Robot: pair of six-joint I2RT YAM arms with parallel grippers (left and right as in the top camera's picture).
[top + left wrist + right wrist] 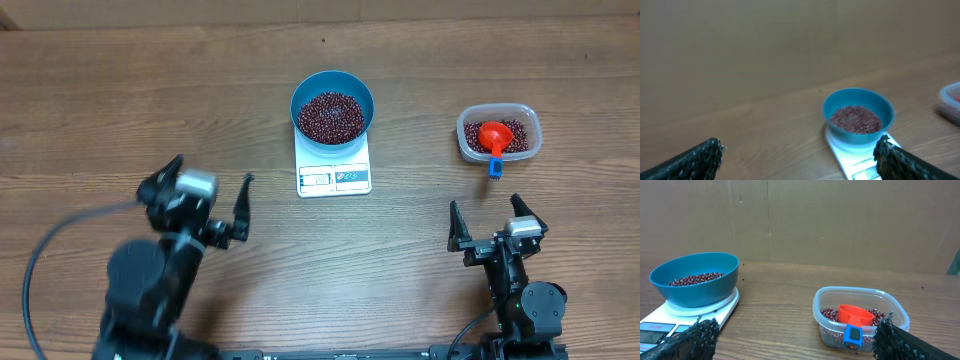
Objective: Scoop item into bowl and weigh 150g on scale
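- The wooden table [100,100] has broad bare wood between the two arms and the task's things, so either arm has free room to come forward. A brown backboard [840,220] closes off the far side.
- The left gripper [212,170] hangs over the near left of the table, its jaws wide apart and holding nothing. It is well apart from the scale.
- The right gripper [485,205] sits near the front edge with its jaws spread and empty. It is roughly in line with the tub, which probably makes it the arm for scooping.
- The scale [334,177] lies mid-table with its display facing the arms; the reading is too small to make out.
- The bowl [300,95] stands on the scale's far half, likely so the weight registers as it fills.
- The clear tub [465,140] sits well to the right of the scale, with open wood between them.
- The red scoop [494,135] rests in the tub, its blue handle end over the near rim and easy to reach.
- The beans [331,116] lie heaped in the bowl, with more in the tub.
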